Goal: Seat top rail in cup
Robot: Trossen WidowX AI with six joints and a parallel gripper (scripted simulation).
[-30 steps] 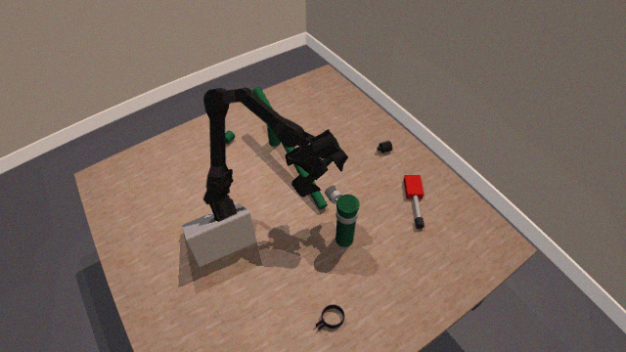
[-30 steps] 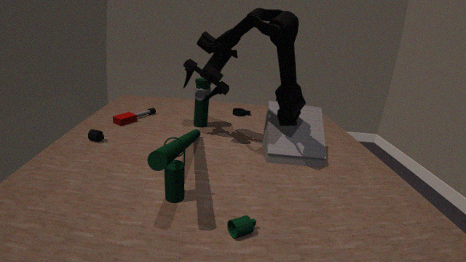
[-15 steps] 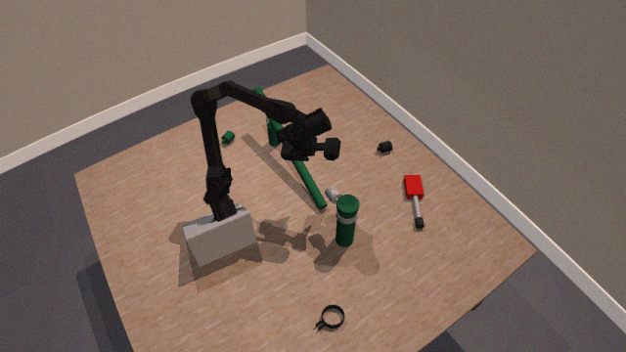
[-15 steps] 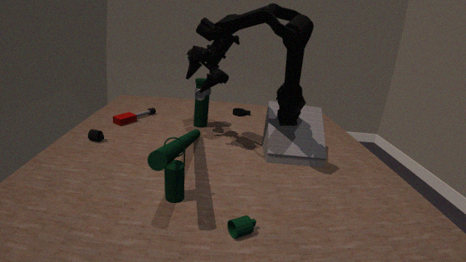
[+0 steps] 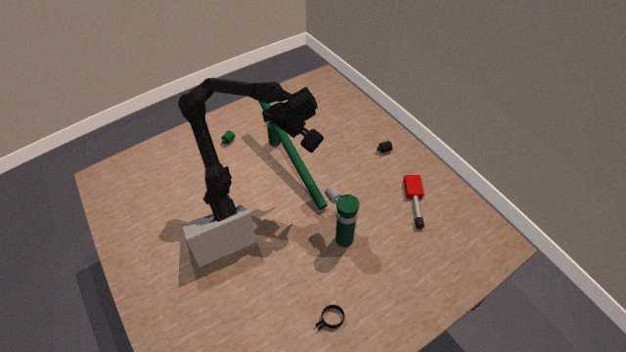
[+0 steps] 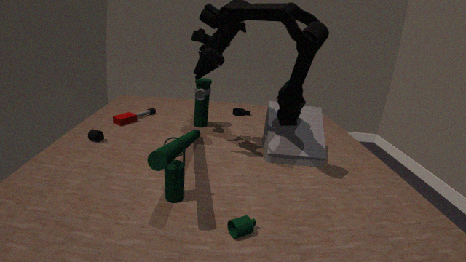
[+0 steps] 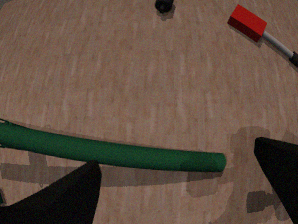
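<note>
In the top view, the gripper (image 5: 286, 128) is held above the upper stretch of the green top rail (image 5: 299, 166), spread wide with nothing between its fingers. The rail slants down from a short green post (image 5: 273, 136) to the tabletop (image 5: 401, 274), and its cut end is seen just beside, not inside, the grey rail-end cup (image 5: 333, 193). The cup hangs on a pale brace band (image 5: 346, 219) near the cap of the big post (image 5: 346, 230). A black ring clamp (image 5: 332, 317), a red-handled tool (image 5: 415, 193), a small black cap (image 5: 384, 146) and a loose green cap (image 5: 228, 137) lie apart.

In the exterior view, the gripper (image 6: 205, 69) is raised above the rail (image 6: 174, 149), clear of it. The rail is threaded through a thin loop cap (image 6: 175, 139) on the near post (image 6: 174, 182). The cup (image 6: 201, 94) faces forward on the far post (image 6: 202, 103).

In the wrist view, two dark fingers are set far apart at the lower corners, and the rail (image 7: 113, 152) crosses the tabletop beneath them, untouched.
</note>
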